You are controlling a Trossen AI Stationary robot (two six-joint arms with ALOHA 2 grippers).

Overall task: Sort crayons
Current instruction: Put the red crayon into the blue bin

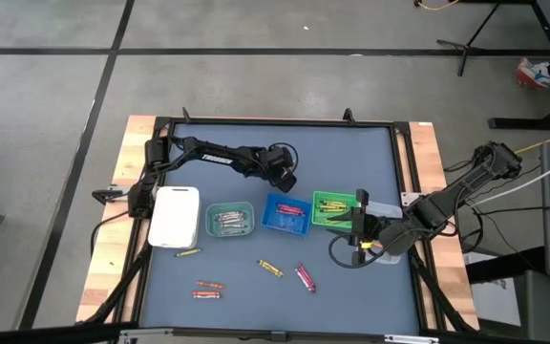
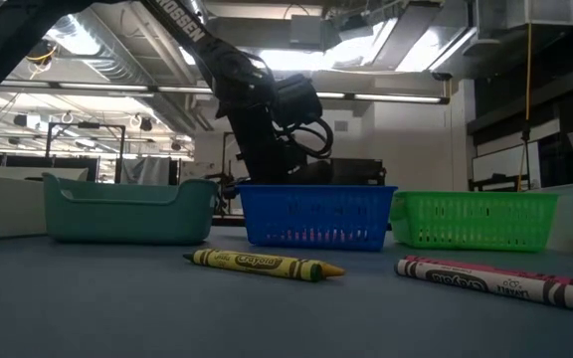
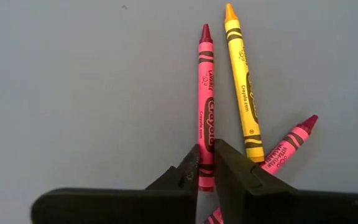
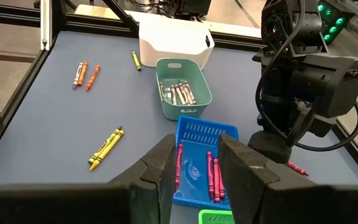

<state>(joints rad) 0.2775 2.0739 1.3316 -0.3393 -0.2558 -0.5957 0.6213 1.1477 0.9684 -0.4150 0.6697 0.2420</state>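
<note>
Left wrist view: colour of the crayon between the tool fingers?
Pink-red crayon, black bands on its wrapper; clearest in the left wrist view.

Between the black left pincer tips sits a red crayon with black bands. Just beside it lie a yellow crayon and a pink crayon, both black-banded. The worktop beneath is plain slate blue.

— What do you see beside the tool on your table?
— A blue basket just beside it, a teal tray and a white bin farther along, and a green basket on the other side.
</note>
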